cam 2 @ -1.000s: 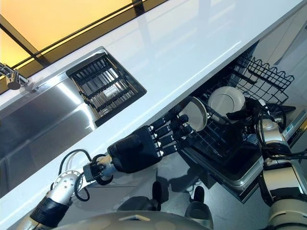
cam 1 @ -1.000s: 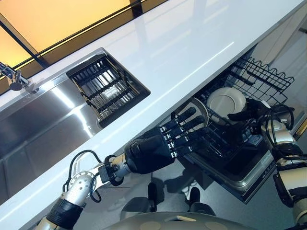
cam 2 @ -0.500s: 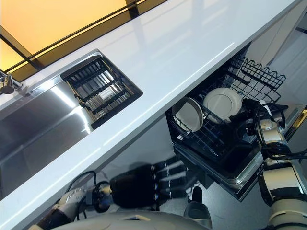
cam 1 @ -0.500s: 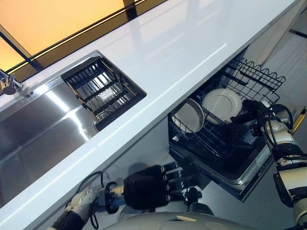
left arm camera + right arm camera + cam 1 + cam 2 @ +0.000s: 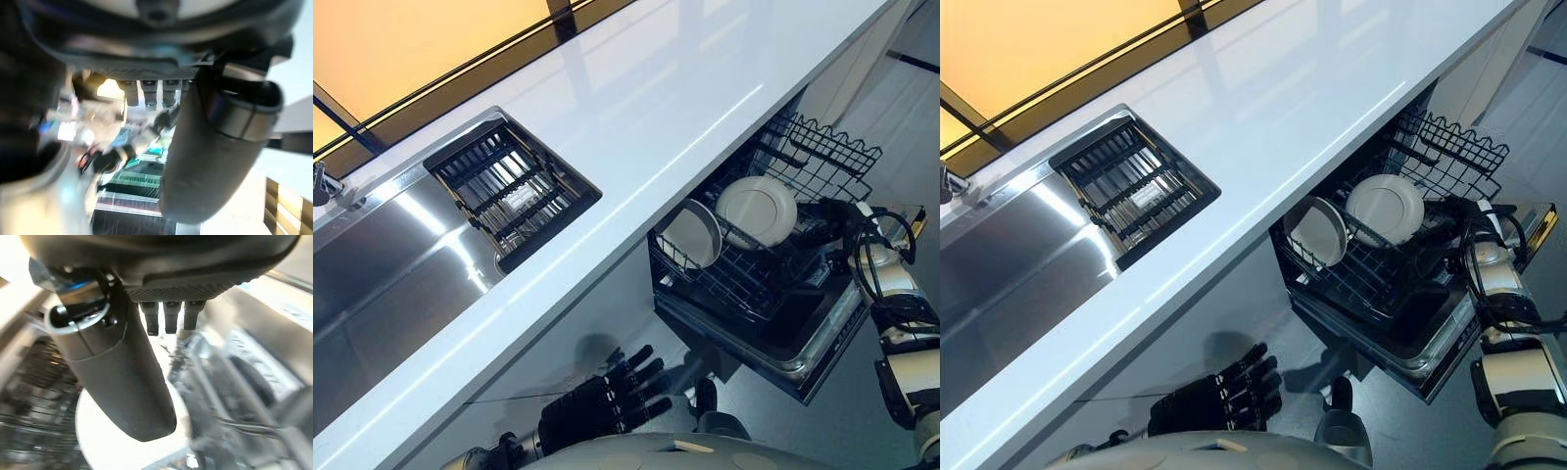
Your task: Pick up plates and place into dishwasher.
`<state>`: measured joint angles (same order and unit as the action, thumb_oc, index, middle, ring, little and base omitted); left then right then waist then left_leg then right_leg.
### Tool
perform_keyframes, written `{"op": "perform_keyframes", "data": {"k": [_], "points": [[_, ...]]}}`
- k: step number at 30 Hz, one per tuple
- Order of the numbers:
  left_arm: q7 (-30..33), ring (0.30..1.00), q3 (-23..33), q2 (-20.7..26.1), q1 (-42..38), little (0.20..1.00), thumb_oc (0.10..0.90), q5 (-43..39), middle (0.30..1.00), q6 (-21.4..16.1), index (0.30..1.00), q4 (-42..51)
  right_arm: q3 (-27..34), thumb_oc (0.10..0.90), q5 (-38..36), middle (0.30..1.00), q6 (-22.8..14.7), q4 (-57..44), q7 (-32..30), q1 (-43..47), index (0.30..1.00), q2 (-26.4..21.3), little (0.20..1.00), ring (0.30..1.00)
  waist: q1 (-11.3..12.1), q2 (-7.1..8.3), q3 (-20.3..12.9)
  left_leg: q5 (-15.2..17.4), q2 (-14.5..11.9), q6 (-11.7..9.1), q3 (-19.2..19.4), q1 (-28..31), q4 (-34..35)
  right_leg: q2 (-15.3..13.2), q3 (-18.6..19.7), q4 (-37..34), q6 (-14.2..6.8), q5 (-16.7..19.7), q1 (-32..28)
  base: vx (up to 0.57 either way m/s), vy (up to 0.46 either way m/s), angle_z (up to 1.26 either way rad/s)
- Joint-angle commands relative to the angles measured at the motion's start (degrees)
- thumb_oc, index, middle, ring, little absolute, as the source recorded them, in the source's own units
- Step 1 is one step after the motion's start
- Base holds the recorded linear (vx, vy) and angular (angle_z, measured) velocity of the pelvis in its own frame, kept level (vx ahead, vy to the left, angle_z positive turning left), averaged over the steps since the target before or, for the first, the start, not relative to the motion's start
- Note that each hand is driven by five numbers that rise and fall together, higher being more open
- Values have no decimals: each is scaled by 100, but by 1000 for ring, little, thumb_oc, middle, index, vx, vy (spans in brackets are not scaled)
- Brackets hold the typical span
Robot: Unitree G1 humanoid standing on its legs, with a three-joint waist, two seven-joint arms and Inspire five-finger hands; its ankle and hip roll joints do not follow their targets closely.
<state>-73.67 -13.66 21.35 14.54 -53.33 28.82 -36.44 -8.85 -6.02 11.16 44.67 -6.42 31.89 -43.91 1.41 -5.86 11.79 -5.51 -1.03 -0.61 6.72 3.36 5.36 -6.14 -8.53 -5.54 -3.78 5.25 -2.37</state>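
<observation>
The dishwasher's black wire rack [image 5: 783, 186] is pulled out below the white counter. Two white plates stand on edge in it: a larger one [image 5: 756, 211] and, to its left, a smaller one [image 5: 692, 235]. My right hand [image 5: 826, 221] rests at the rack's right side, just beside the larger plate [image 5: 98, 435], with its fingers straight and nothing held. My left hand [image 5: 597, 409] hangs low beneath the counter's edge, well clear of the rack, with its fingers spread, open and empty.
The dishwasher's open door [image 5: 822, 338] juts out under the rack. The white counter [image 5: 636, 108] runs diagonally above it. A steel sink [image 5: 382, 264] at the left holds a black wire basket [image 5: 509, 186], and a tap [image 5: 323, 183] stands at its far left.
My left hand has dropped from the rack's front edge down and back toward me, below the counter. The right hand has stayed by the larger plate. The camera has shifted slightly.
</observation>
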Motion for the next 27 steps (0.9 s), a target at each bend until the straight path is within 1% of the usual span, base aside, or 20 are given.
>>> {"op": "perform_keyframes", "data": {"k": [1, 3, 4, 5, 7, 8, 9, 10, 11, 13, 15, 16, 17, 19, 21, 22, 24, 25, 26, 27], "points": [[137, 900, 243, 81, 18, 900, 800, 754, 900, -614, 900, -293, 370, 800, -194, 900, -719, -538, -739, 458, 900, -552, 900, 900, 155, 305, -180, 578, 40, -141, -15, 170, -36, 37, -226, 54, -172, -188, -193, -6, -14, 5], [429, 900, 351, 48, 31, 900, 800, 983, 900, -924, 900, -425, 489, 800, -183, 900, -737, -668, -945, 370, 900, -587, 900, 900, 171, 314, -176, 577, 49, -125, -39, 160, -36, 41, -233, 54, -168, -191, -192, -8, -12, 5], [662, 900, 415, 43, 44, 900, 800, 1089, 900, -1093, 900, -514, 594, 800, -140, 900, -770, -729, -1176, 311, 900, -603, 900, 900, 182, 319, -179, 578, 57, -119, -64, 154, -36, 48, -234, 54, -168, -199, -194, 0, 0, 0], [938, 900, 517, 59, 49, 900, 800, 1317, 900, -1352, 900, -615, 715, 800, -32, 900, -811, -760, -1390, 249, 900, -642, 900, 900, 193, 327, -189, 583, 63, -114, -76, 150, -36, 56, -235, 54, -171, -209, -193, 0, 0, 0], [1318, 900, 581, 93, 39, 900, 800, 1523, 900, -1626, 900, -701, 836, 800, 33, 900, -840, -830, -1685, 184, 900, -713, 900, 900, 203, 335, -199, 577, 73, -115, -98, 140, -36, 65, -239, 54, -180, -212, -196, -2, -1, 2], [1666, 900, 569, 131, 34, 900, 800, 1719, 900, -1929, 900, -731, 900, 800, 81, 900, -851, -860, -1804, 186, 900, -756, 900, 900, 204, 336, -207, 575, 77, -116, -110, 140, -36, 72, -236, 54, -179, -214, -195, -3, 2, 4], [1882, 900, 566, 164, 11, 900, 800, 1817, 900, -2101, 900, -803, 950, 800, 124, 900, -863, -906, -1938, 189, 900, -812, 900, 900, 206, 336, -213, 570, 82, -115, -123, 136, -36, 79, -233, 54, -179, -215, -194, -7, 5, 4], [2178, 900, 562, 196, -15, 900, 800, 1864, 900, -2356, 900, -872, 984, 800, 187, 900, -869, -977, -2089, 191, 900, -851, 900, 900, 207, 338, -216, 566, 88, -115, -135, 129, -36, 86, -230, 54, -182, -218, -189, 0, 0, 0], [2367, 900, 555, 218, -43, 900, 800, 2027, 900, -2509, 900, -904, 1009, 800, 238, 900, -883, -1043, -2205, 172, 900, -886, 900, 900, 210, 344, -221, 564, 92, -114, -145, 120, -36, 91, -232, 54, -184, -225, -183, 0, 0, 0], [2759, 900, 545, 244, -65, 900, 800, 2150, 900, -2701, 900, -953, 1060, 800, 262, 900, -912, -1131, -2349, 156, 900, -985, 900, 900, 218, 346, -215, 559, 103, -112, -163, 99, -46, 105, -225, 54, -177, -235, -177, 0, 0, 0], [2992, 900, 520, 263, -63, 900, 800, 2209, 900, -2747, 900, -981, 1088, 800, 350, 900, -906, -1161, -2396, 143, 900, -1065, 900, 900, 226, 348, -218, 555, 105, -115, -174, 80, -55, 107, -225, 54, -179, -240, -172, 0, 0, 0], [3171, 900, 508, 259, -66, 900, 800, 2236, 900, -2833, 900, -1025, 1080, 800, 413, 900, -902, -1154, -2413, 144, 900, -1107, 900, 900, 226, 351, -217, 556, 105, -116, -170, 73, -63, 114, -220, 54, -176, -246, -170, 0, 0, 0], [3366, 900, 486, 269, -89, 900, 800, 2231, 900, -2889, 900, -1095, 1037, 800, 531, 900, -842, -1187, -2479, 142, 900, -1145, 900, 900, 215, 358, -221, 543, 102, -121, -173, 65, -62, 123, -211, 54, -175, -246, -163, -23, 13, 4], [3854, 900, 472, 264, -158, 900, 800, 2376, 900, -3022, 900, -1143, 1013, 800, 696, 900, -754, -1187, -2371, 139, 900, -1247, 900, 900, 203, 381, -215, 540, 93, -129, -164, 45, -78, 131, -214, 64, -165, -259, -152, -30, 11, 3], [4052, 900, 464, 255, -202, 900, 800, 2533, 900, -3071, 900, -1157, 971, 800, 790, 900, -662, -1186, -2169, 120, 900, -1307, 900, 900, 196, 401, -209, 538, 90, -135, -162, 31, -87, 136, -214, 70, -161, -265, -144, 0, 0, 0], [4385, 900, 436, 248, -251, 900, 800, 2975, 900, -3295, 900, -1214, 935, 800, 851, 900, -589, -1197, -1950, 58, 900, -1368, 900, 900, 184, 423, -209, 539, 82, -134, -143, 23, -96, 139, -217, 72, -156, -268, -138, 0, 0, 0], [4847, 900, 299, 283, -426, 900, 800, 3384, 900, -3491, 900, -1449, 756, 800, 785, 900, -541, -1160, -1566, 116, 900, -1480, 900, 900, 141, 469, -183, 530, 61, -139, -111, 9, -122, 151, -201, 103, -143, -277, -114, -47, 3, -2], [4994, 900, 287, 273, -506, 900, 800, 3567, 900, -3517, 900, -1534, 697, 432, 777, 585, -584, -1103, -1441, 143, 585, -1500, 532, 585, 125, 483, -171, 534, 55, -140, -98, 6, -132, 148, -207, 115, -136, -286, -106, -41, -1, 0], [5161, 900, 236, 279, -595, 900, 800, 3753, 900, -3530, 900, -1588, 623, 306, 732, 476, -620, -1071, -1349, 177, 476, -1514, 406, 476, 102, 504, -159, 542, 45, -135, -79, 11, -143, 157, -202, 134, -131, -298, -104, 0, 0, 0], [5269, 900, 169, 286, -681, 900, 800, 3817, 900, -3515, 900, -1646, 553, 100, 691, 300, -644, -1059, -1254, 208, 300, -1526, 200, 300, 79, 525, -155, 548, 39, -135, -64, 17, -155, 167, -195, 154, -125, -315, -109, 0, 0, 0]]}}
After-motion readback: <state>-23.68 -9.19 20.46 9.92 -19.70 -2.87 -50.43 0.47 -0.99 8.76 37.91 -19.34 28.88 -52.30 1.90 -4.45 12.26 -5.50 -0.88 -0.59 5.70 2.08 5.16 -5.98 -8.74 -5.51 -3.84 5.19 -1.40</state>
